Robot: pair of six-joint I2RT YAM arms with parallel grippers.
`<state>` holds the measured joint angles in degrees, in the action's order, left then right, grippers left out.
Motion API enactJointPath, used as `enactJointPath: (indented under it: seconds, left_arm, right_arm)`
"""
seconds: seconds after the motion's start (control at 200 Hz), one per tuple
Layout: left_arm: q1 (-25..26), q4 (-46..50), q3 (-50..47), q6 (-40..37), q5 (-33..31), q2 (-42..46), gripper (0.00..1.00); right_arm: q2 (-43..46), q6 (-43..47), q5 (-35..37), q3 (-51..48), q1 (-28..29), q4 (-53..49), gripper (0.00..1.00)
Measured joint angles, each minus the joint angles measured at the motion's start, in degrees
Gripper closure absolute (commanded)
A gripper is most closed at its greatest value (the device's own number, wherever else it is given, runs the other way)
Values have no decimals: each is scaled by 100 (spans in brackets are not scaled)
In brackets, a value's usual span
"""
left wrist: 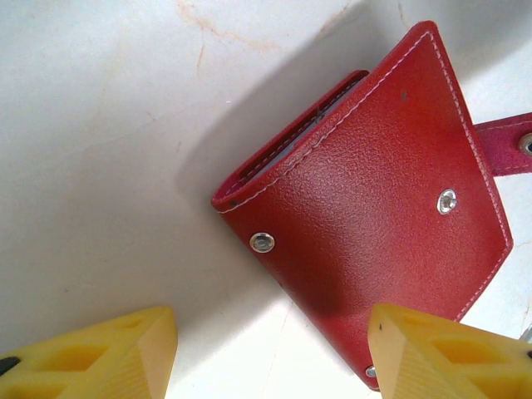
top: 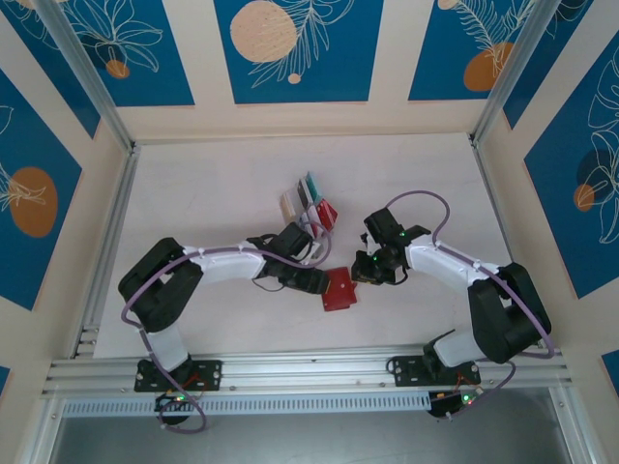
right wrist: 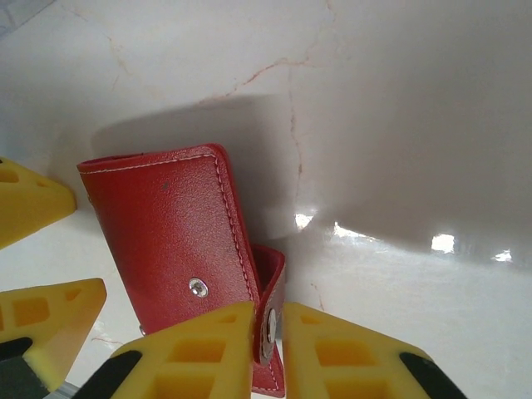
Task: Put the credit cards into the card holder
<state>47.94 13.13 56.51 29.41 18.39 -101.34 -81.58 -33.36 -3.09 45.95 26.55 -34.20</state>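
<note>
Roughly midway across the pale surface, nearer its near edge than its far one, the released left tool spreads its yellow fingers wide, and the right tool is clenched on a strap. Between the two lies the red card holder, folded over, its snap strap unfastened and pinched in that right tool. Just beyond it, toward the far edge, the credit cards stand on edge in a row.

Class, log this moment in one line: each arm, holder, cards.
left gripper: jaws open at card holder | right gripper: jaws shut on its snap flap | credit cards: grouped beyond holder
</note>
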Motion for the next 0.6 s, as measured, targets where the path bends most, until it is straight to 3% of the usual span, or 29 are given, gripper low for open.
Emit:
enactJointPath:
  seconds: [0.275, 0.6]
  left_arm:
    - [0, 107, 90, 0, 0, -63, 39]
    - [87, 498, 435, -39, -208, -295, 40]
  right_arm:
    - [2, 7, -103, -22, -24, 37, 100]
    - [4, 39, -487, -74, -55, 151, 100]
